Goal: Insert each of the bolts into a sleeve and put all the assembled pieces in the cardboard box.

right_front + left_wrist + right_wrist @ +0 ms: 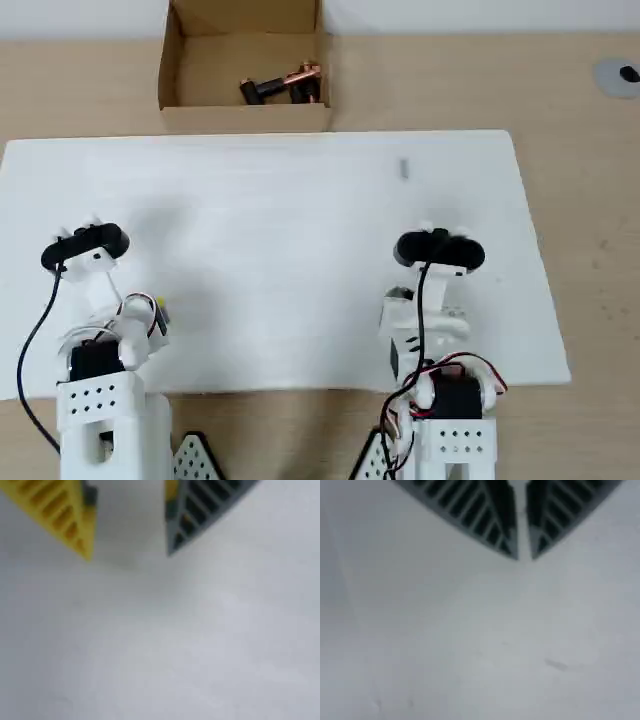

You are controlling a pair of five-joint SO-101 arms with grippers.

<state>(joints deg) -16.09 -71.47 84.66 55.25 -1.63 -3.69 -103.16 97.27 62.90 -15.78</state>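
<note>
Cardboard box [245, 118] with assembled pieces [285, 85] laid crosswise inside.
Set well apart from it: left gripper [129, 555] spread, right gripper [524, 557] nearly closed.

Cardboard box [172, 70]: brown cardboard, matt, unfinished; assembled pieces [283, 86] inside it: part black and dull, part copper-toned metal with a slight sheen; table [590, 200]: pale wood-look surface, smooth, low gloss; white sheet [270, 250] over it: smooth and matt, paper or plastic not determinable; an arm's housing [100, 405]: white plastic, perforated, satin; left gripper [129, 555]: ribbed plastic, one finger yellow, one dark grey; right gripper [524, 557]: dark grey ribbed plastic, matt.
</note>
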